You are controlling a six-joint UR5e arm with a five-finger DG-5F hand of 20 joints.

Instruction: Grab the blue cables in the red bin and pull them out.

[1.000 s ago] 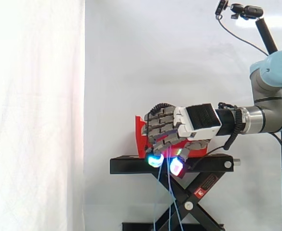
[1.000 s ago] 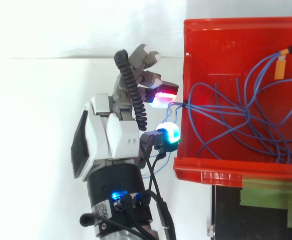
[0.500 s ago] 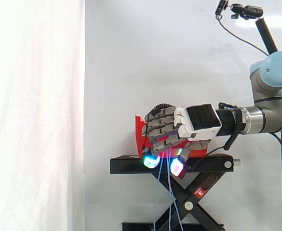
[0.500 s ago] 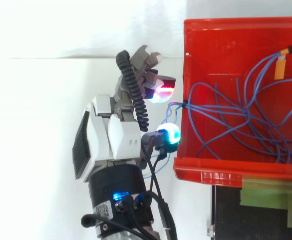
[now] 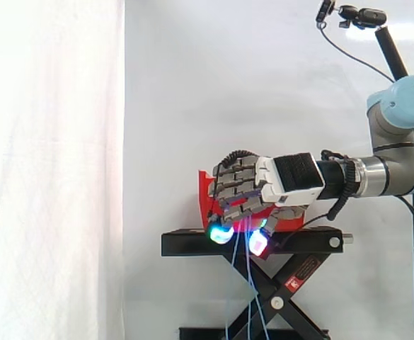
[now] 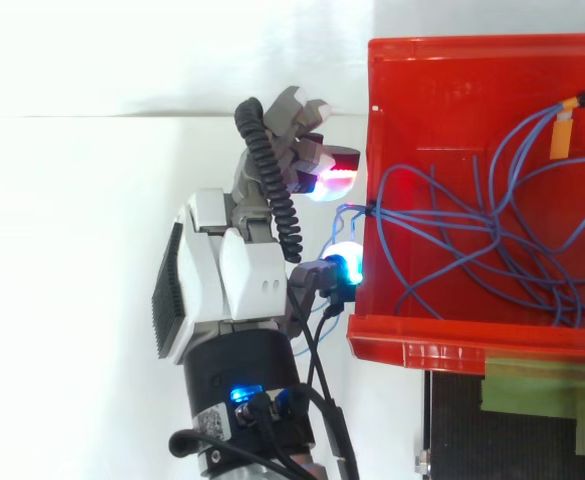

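Nearest in the side view is the one robot hand, held level in front of the bin, with its fingers curled downward. The pads glow cyan and magenta. The fingers are open around the blue cables. About three thin strands hang between the fingertips, straight down past the edge of the stand.

In the top view the hand is just beside the left wall of the one red bin. The cables come over this wall in one bundle and go between the curled fingers and the thumb. One small loop of blue cable shows below the thumb, outside the bin.

Most of the cables lie inside the bin as one loose tangle. I cannot count the strands there. One orange tag sits on a strand near the far right corner.

The bin stands on one black stand with crossed legs. One strip of green tape is on its top. At the left in the side view hangs the white curtain.
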